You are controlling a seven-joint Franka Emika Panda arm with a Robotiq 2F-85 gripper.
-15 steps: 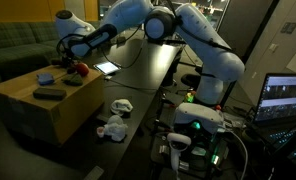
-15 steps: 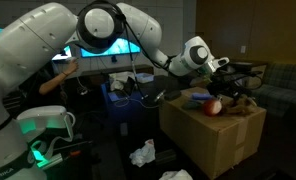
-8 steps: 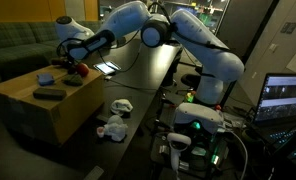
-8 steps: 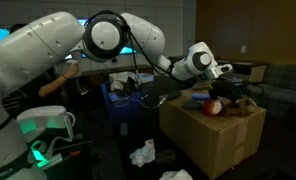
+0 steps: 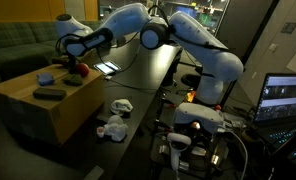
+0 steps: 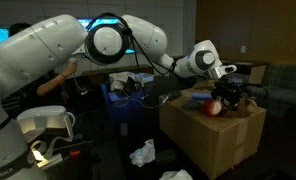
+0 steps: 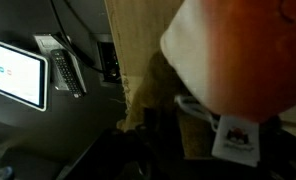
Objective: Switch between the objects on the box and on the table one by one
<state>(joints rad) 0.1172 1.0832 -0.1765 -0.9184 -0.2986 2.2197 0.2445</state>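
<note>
table: long black top, runs from 12 to 6 o'clock in an exterior view; carries tablet and rag
sofa: green, behind the box at 10 o'clock of the picture
arm: white, base at 4 o'clock, bends over the table and reaches toward 9 o'clock to the box top; also fills the 9 o'clock half of an exterior view
box: large tan cardboard cube at 8 o'clock of the picture, at the table's edge; in both exterior views; its tan wall shows blurred in the wrist view
laptop screen: lit, at 3 o'clock, well apart from the box
tablet: flat, bright screen, on the table just at 3 o'clock of the box's far corner; in the wrist view at 9 o'clock
hand: dark, right beside the red piece on the box top, seen also at; a little over half open and closing; cannot be told whether it grips the piece, fingers not clear in any view
white cloth rag: crumpled, on the table at 4 o'clock of the box, not on it; also at
flat black bar: lies on the box top, at 7 o'clock of the red piece
red roundish piece: on the box top at its far corner, beside the hand;; big red blur in the wrist view
dark brownish piece: on the box top, just at 7 o'clock of the red piece
small blue piece: on the box top, at 8 o'clock of the red piece, apart from the bar
</note>
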